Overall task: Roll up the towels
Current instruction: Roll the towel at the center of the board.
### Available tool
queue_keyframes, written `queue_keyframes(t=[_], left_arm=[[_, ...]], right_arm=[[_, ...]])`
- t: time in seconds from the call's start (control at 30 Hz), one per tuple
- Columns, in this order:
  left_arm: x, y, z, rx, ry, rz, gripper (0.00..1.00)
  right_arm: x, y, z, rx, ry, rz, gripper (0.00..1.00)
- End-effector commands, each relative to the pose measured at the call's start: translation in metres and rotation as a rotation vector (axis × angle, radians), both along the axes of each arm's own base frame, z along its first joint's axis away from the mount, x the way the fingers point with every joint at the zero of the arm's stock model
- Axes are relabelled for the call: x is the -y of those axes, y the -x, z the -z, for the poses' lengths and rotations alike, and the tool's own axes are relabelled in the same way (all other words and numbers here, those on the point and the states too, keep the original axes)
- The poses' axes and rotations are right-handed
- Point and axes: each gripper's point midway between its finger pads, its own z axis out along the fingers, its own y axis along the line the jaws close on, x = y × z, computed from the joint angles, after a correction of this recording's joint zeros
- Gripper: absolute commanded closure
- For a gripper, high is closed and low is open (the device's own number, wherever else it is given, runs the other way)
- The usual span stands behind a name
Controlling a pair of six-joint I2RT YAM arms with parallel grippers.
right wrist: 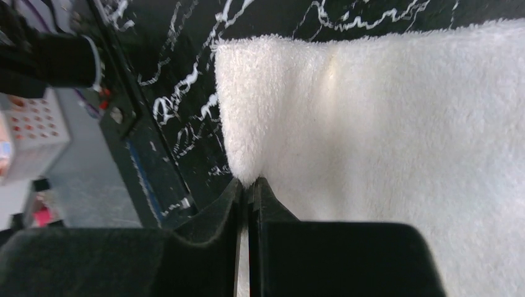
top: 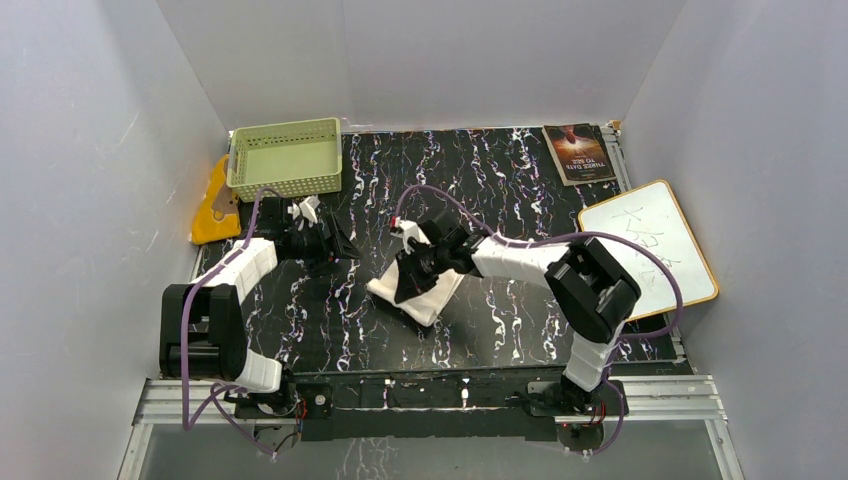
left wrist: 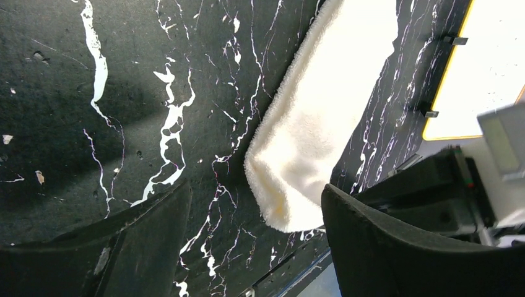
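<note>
We see the cream towel (top: 428, 298) in the middle of the counter (top: 520, 200), with the right pincer (right wrist: 249, 185) pressed together on its edge. The left pincer (left wrist: 254, 195) hangs just beside it, fingers apart, holding nothing. The orange towel (top: 214, 205) lies beside the green basket (top: 285, 158).

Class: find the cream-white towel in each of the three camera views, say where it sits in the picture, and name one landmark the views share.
Top external: cream-white towel at picture centre, partly under the right gripper.
Left wrist: it runs from top centre down to lower centre.
Right wrist: it fills the centre and right.
Shared landmark: the black marbled tabletop.
</note>
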Motion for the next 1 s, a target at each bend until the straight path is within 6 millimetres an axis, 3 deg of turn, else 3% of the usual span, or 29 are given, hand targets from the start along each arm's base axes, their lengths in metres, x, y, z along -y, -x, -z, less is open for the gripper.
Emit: queue_keyframes(t=[0.0,0.33,0.53,0.67,0.8,0.9,0.97], left_arm=[[0.004,-0.005,-0.024,0.056,0.037,0.014,0.25],[0.02,-0.006,-0.035,0.093,0.155,0.051,0.28],[0.021,-0.015,-0.033,0.125,0.14,0.075,0.29],[0.014,-0.035,-0.035,0.161,0.07,0.073,0.29],[0.017,-0.057,-0.044,0.198,0.084,0.095,0.29],[0.031,-0.071,-0.051,0.228,0.129,0.159,0.31],[0.048,-0.073,-0.05,0.243,0.127,0.245,0.38]], right_arm=[[-0.024,-0.007,-0.033,-0.161,-0.165,-0.038,1.0],[-0.01,-0.021,-0.005,-0.325,-0.167,0.003,1.0],[-0.006,-0.022,-0.005,-0.311,-0.153,0.0,1.0],[0.003,-0.025,-0.024,-0.15,-0.104,-0.021,0.7],[0.015,-0.028,-0.069,0.008,-0.15,-0.004,0.46],[0.031,-0.043,-0.085,0.045,-0.219,0.076,0.45],[0.05,-0.066,-0.08,0.023,-0.252,0.206,0.54]])
